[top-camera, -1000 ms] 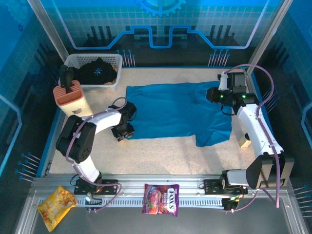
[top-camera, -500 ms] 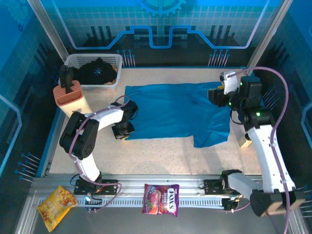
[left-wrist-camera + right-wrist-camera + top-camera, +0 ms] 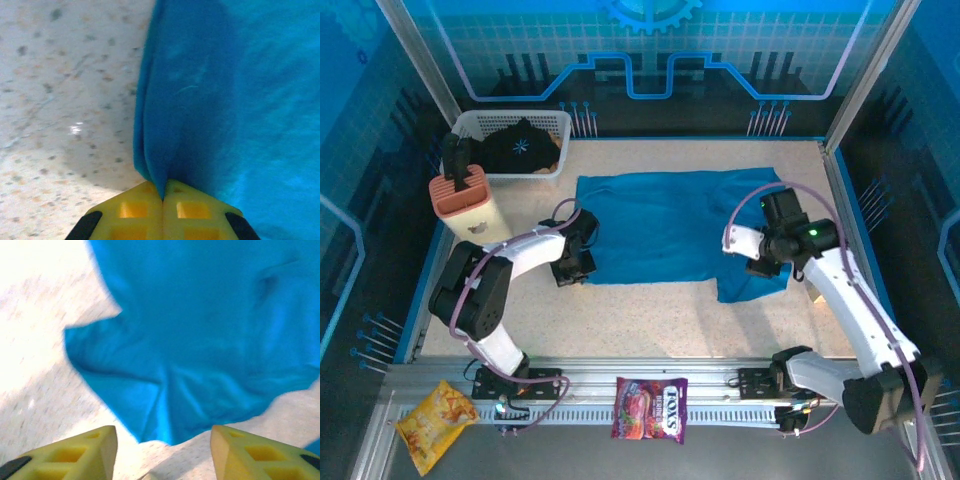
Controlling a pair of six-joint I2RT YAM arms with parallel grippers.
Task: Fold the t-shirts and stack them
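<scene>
The teal-blue t-shirt [image 3: 675,225] lies spread flat in the middle of the table. My left gripper [image 3: 572,270] is shut on its near left edge, and the left wrist view shows the yellow fingers [image 3: 135,212] pinching a fold of teal cloth [image 3: 200,100]. My right gripper [image 3: 767,262] hangs open well above the shirt's right sleeve [image 3: 150,395], its yellow fingers [image 3: 75,452] apart with nothing between them. The black t-shirt [image 3: 520,145] with the pale starburst print lies bunched in the white basket [image 3: 480,122] at the back left.
An orange and cream container [image 3: 470,200] stands left of the shirt, next to the left arm. Two snack packets, one yellow [image 3: 435,420] and one purple [image 3: 650,408], lie on the metal rail at the front. A small tan block [image 3: 822,290] sits by the right edge.
The right arm swung from the shirt's far right corner down towards the near right sleeve and now hovers over it. The left gripper has just closed on the left edge.
</scene>
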